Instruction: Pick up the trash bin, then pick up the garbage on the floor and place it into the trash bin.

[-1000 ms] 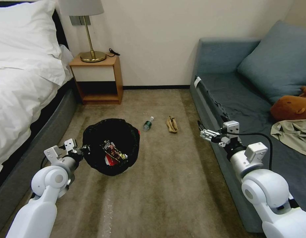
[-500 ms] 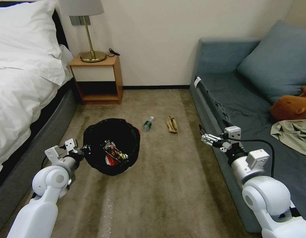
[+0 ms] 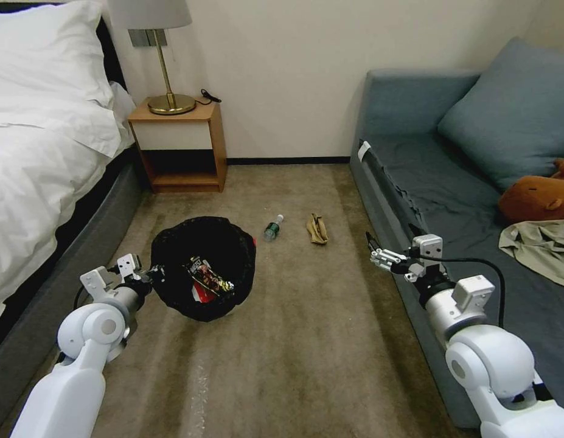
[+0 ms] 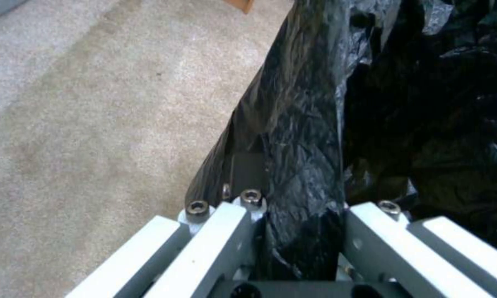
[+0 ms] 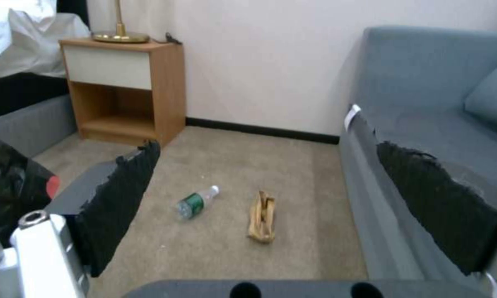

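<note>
Head view, lower left: your left gripper (image 3: 153, 272) was clenched on the trash bin (image 3: 204, 267) rim. Right gripper (image 3: 374, 250), centre right, hung spread wide, holding nothing, near the sofa (image 3: 452, 182).

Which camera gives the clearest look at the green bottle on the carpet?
The right wrist view: the green bottle lies on its side between the open right hand's pads, label visible. The head view shows it farther off, beside the trash bin.
</note>
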